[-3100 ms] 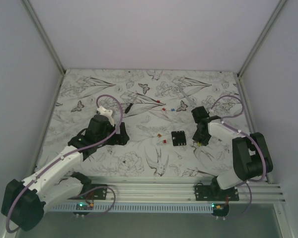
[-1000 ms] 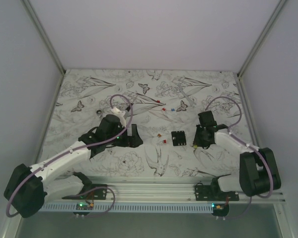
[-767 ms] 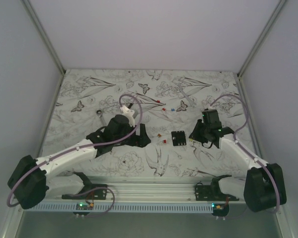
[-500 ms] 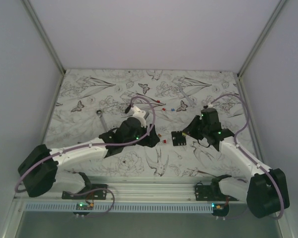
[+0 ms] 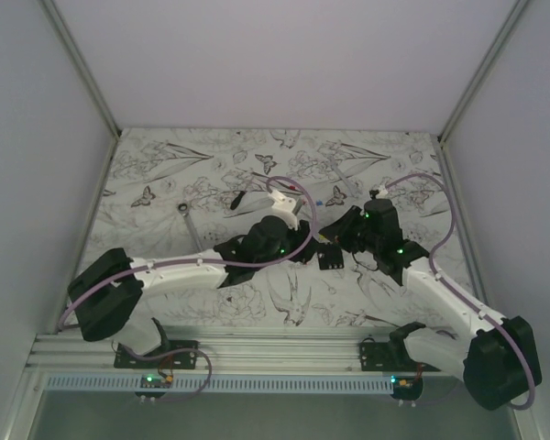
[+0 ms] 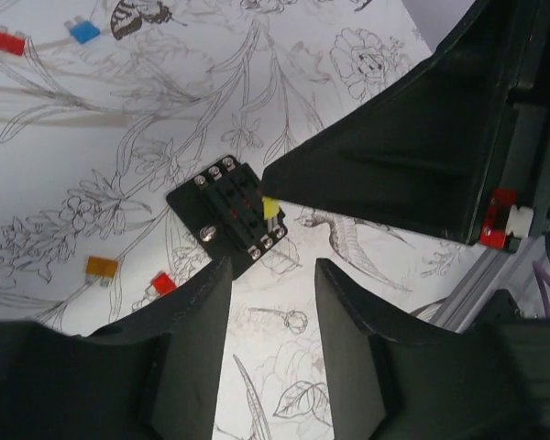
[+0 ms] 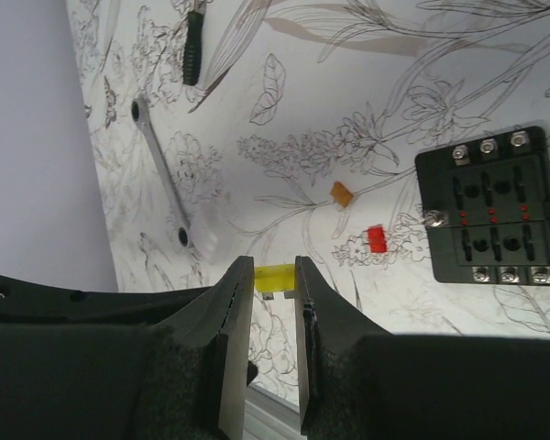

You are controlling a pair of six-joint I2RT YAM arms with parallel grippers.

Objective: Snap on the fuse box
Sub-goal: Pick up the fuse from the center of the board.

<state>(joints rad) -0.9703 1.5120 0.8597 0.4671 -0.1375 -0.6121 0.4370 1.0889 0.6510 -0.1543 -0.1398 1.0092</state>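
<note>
The fuse box [image 5: 330, 259] is a small black square block lying flat on the flower-print table, with rows of slots and screws on its top face [image 6: 229, 215] [image 7: 490, 206]. My left gripper [image 6: 270, 273] hovers just short of it, open, with only table between the fingers. My right gripper [image 7: 275, 277] is shut on a small yellow fuse [image 7: 277, 278] and hangs above the table beside the box. In the left wrist view that yellow fuse [image 6: 270, 209] sits right at the box's edge. From above, both grippers [image 5: 304, 246] [image 5: 341, 236] crowd the box.
An orange fuse [image 7: 342, 194] and a red fuse [image 7: 376, 239] lie loose just left of the box. A wrench [image 5: 191, 225] and a black-handled tool [image 5: 236, 199] lie further left. A red fuse [image 6: 5, 41] and a blue fuse [image 6: 84, 32] lie towards the back.
Both arms have reached inward to the fuse box from either side. The left jaws have narrowed. The right gripper still holds the yellow fuse.
</note>
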